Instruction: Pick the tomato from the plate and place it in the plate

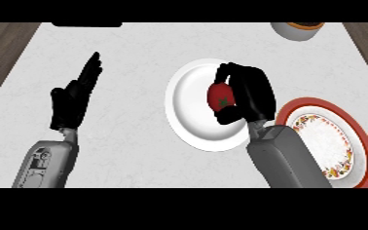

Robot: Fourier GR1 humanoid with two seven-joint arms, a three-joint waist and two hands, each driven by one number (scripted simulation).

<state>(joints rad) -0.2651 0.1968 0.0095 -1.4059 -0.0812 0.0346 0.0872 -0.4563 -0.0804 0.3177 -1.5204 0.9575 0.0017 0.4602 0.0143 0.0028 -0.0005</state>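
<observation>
White counter (144, 44). Right hand (248, 95) curled round tomato (221, 96) over white plate (188, 102); may slip sideways before patterned plate (323, 136) at its right.

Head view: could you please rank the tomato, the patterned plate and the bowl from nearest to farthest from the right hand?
1. Tomato, inside the right hand's curled fingers.
2. Patterned plate, just right of it.
3. Bowl, at the far right edge.

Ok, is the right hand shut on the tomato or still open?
Shut on it: the right hand curls its fingers and thumb round the tomato, over the white plate.
</observation>
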